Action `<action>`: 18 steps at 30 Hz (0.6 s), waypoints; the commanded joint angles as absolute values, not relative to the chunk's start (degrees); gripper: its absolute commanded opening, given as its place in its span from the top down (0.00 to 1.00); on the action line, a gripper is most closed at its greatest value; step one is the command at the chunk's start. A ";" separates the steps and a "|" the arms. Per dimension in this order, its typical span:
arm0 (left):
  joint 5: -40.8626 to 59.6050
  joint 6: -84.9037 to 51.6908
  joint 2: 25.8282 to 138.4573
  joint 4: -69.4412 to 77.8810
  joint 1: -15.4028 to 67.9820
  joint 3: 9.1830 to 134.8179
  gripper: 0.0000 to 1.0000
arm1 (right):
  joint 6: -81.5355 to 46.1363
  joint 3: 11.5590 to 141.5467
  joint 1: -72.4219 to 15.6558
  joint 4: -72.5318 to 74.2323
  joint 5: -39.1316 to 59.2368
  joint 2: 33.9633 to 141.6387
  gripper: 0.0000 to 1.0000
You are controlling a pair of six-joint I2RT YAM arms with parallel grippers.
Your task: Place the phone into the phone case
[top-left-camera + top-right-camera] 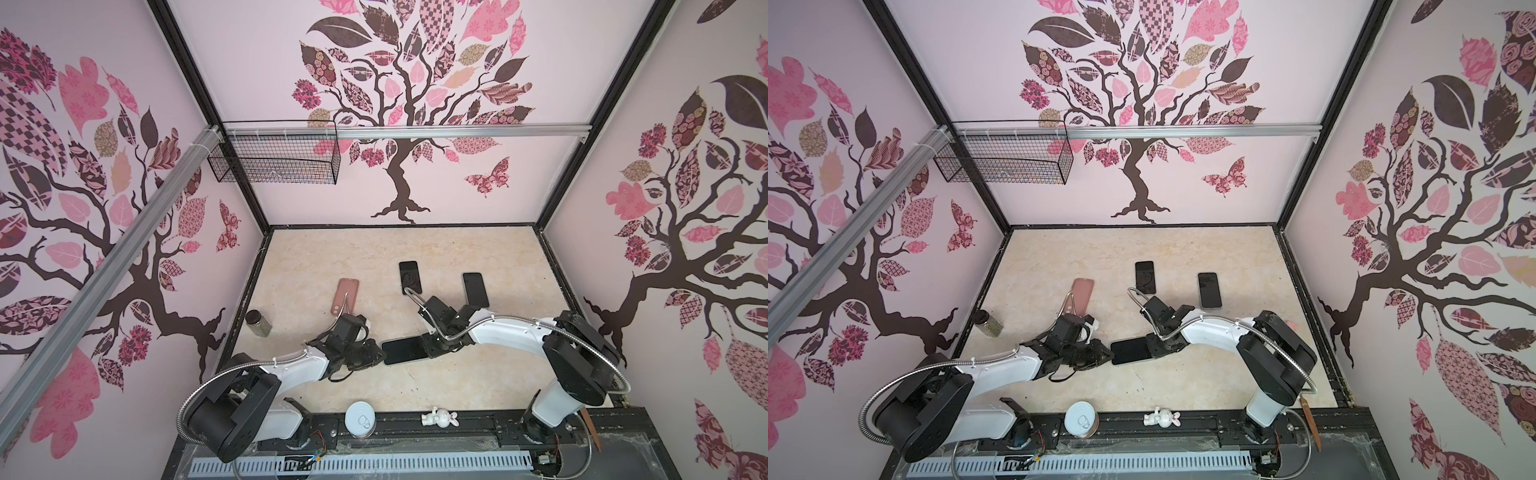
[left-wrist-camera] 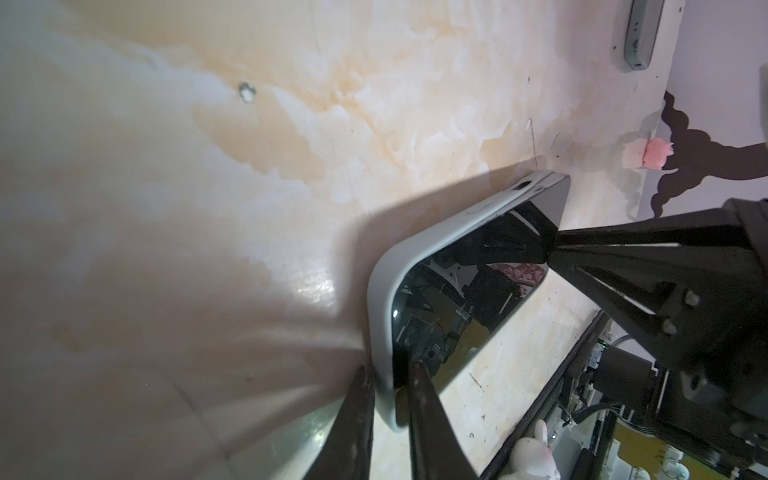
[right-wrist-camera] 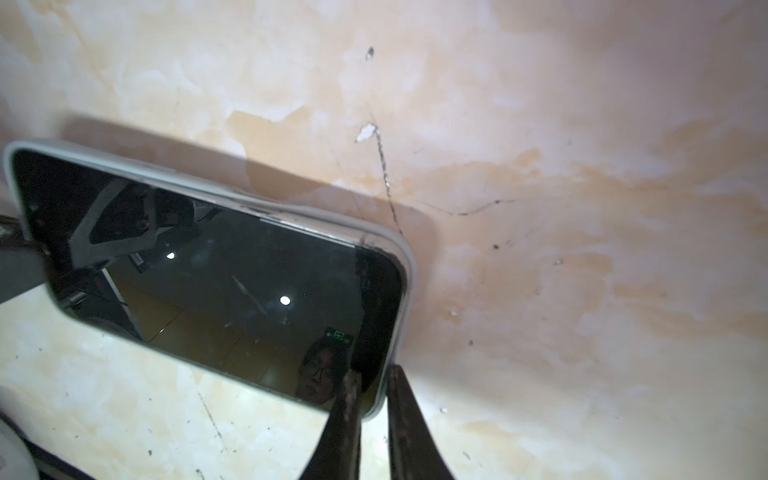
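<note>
A black-screened phone (image 1: 405,350) (image 1: 1129,350) sits inside a pale grey phone case (image 2: 380,316) (image 3: 409,291), held between my two arms at the front middle of the table. It hangs just above the table and casts a shadow below. My left gripper (image 1: 380,353) (image 2: 390,374) is shut on the case's left end, one finger on the back and one on the screen (image 2: 469,299). At the opposite end my right gripper (image 1: 428,347) (image 3: 372,376) is shut on a corner, with the screen (image 3: 216,282) facing up.
A pink case (image 1: 345,296) and two black phones (image 1: 410,276) (image 1: 476,289) lie farther back on the marble table (image 1: 498,374). A jar (image 1: 257,322) stands at the left edge. A white can (image 1: 360,419) and a bunny figurine (image 1: 439,417) are by the front rail.
</note>
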State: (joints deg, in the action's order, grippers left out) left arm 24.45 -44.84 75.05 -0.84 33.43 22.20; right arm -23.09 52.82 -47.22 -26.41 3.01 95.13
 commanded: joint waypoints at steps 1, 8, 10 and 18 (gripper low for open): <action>20.93 -42.36 72.50 -4.82 33.60 24.44 0.81 | -21.06 51.21 -47.49 -28.99 -3.29 99.93 0.84; 20.39 -42.19 70.16 -6.19 33.64 25.25 0.79 | -19.52 54.61 -47.27 -30.89 -0.81 97.45 0.79; 20.78 -41.95 69.97 -6.68 33.62 25.90 0.77 | -19.18 56.07 -46.56 -31.74 0.45 96.13 0.75; 20.10 -40.16 69.85 -10.27 33.55 30.13 0.73 | -16.16 58.18 -40.57 -30.76 10.26 90.67 0.68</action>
